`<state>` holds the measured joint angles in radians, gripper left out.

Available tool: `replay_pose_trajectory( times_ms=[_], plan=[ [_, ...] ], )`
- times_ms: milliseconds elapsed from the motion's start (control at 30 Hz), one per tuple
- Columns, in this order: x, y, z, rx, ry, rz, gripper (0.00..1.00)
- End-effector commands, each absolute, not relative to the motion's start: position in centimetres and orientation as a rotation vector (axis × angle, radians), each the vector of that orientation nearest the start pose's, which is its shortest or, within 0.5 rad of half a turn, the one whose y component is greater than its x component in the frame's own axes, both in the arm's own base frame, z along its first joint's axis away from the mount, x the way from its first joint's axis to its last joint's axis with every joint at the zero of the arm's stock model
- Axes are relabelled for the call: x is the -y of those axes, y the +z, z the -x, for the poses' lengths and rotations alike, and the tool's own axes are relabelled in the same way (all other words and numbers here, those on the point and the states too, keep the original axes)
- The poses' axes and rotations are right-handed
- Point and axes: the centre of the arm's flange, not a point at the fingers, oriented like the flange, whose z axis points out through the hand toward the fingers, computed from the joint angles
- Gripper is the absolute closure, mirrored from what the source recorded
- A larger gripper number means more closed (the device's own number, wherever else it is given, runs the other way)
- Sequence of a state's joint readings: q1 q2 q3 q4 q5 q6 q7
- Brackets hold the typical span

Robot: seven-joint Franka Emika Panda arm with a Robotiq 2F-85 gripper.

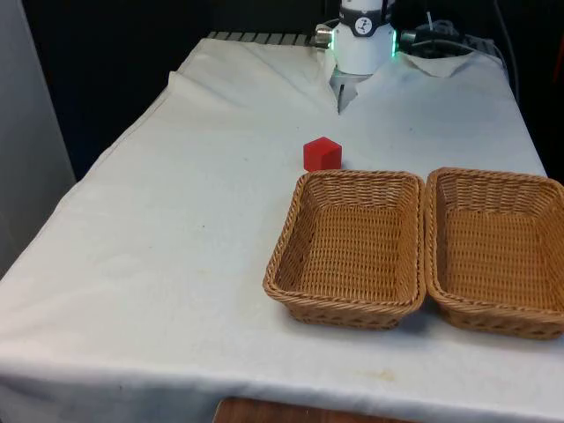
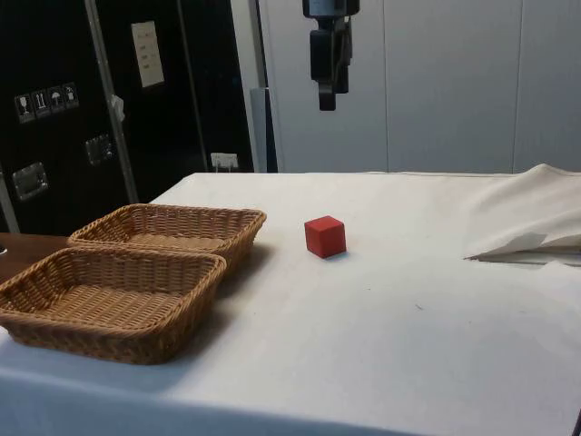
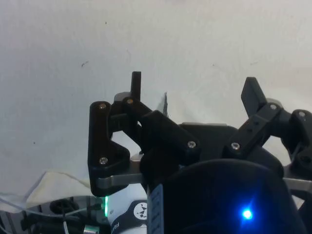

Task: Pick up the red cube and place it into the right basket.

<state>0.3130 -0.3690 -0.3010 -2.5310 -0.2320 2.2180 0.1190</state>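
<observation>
Side view: gripper (image 2: pixel 327 102) high above cube (image 2: pixel 325 236), fingers spread, empty. Two baskets (image 2: pixel 172 227) nearby. No readable writing.

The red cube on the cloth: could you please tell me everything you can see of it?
The red cube is small, plain and matte, with sharp edges and no markings. It sits flat on the white cloth, turned so one corner faces the front camera. It lies just beyond the far rim of the basket on the front view's left, apart from it. Nothing touches it; the gripper hangs high above.
</observation>
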Motion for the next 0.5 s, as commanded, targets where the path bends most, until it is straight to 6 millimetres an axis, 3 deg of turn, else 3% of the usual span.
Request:
replay_pose_trajectory(
  times_ms=[0, 467],
  plan=[
    [-0.1, 40.2, -42.9, 0.084, -0.084, 3.215, 0.00],
    [-0.3, 39.3, -44.7, 0.209, -0.092, 3.221, 0.00]
  ],
)
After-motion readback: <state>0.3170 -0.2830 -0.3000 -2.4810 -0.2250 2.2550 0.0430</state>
